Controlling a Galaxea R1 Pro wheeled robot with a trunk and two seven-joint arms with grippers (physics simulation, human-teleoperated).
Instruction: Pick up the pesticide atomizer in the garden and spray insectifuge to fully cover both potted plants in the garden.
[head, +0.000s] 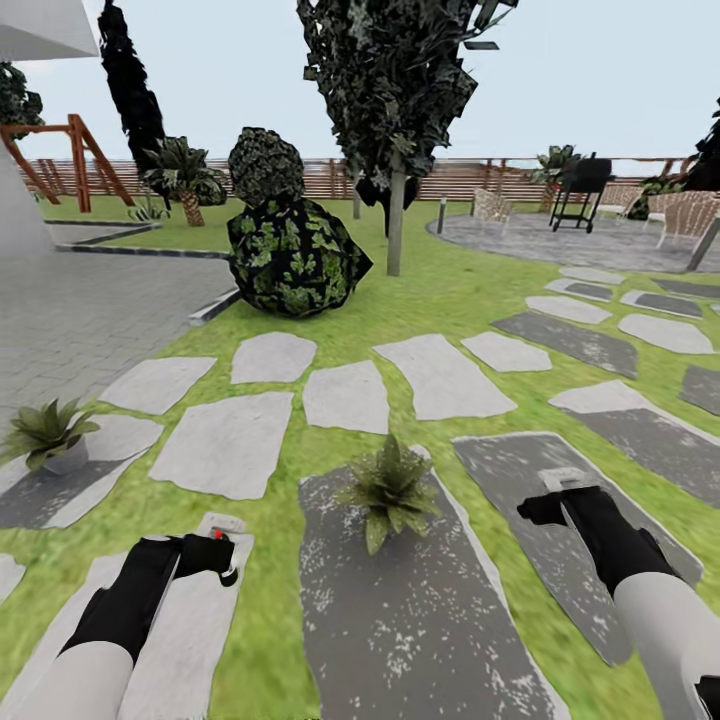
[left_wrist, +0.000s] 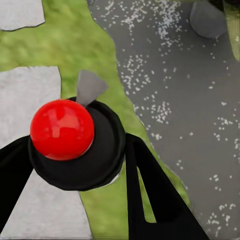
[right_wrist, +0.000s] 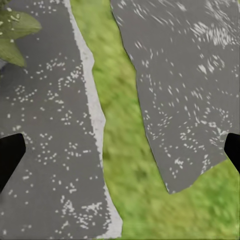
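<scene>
While clamped in the left gripper (head: 214, 560) — black fingers closed on either side of its round dark body, red cap and grey nozzle tip facing the wrist camera — sits the pesticide atomizer (left_wrist: 75, 135), low at about seven o'clock over a pale stone slab (head: 180, 640). Right gripper (head: 548, 506) spread wide and carrying nothing, at four o'clock.

Pickup done, by the look of it; spraying now the step in hand. Nearer potted plant (head: 390, 492) at twelve o'clock on a dark, white-speckled slab (head: 420, 620), just ahead of both arms. Second potted plant (head: 45, 433) well apart at ten o'clock. Cannot tell whether either rosette is coated yet.

Next, probably: turn the nozzle toward the twelve o'clock plant and spray — then swing round to ten o'clock.
</scene>
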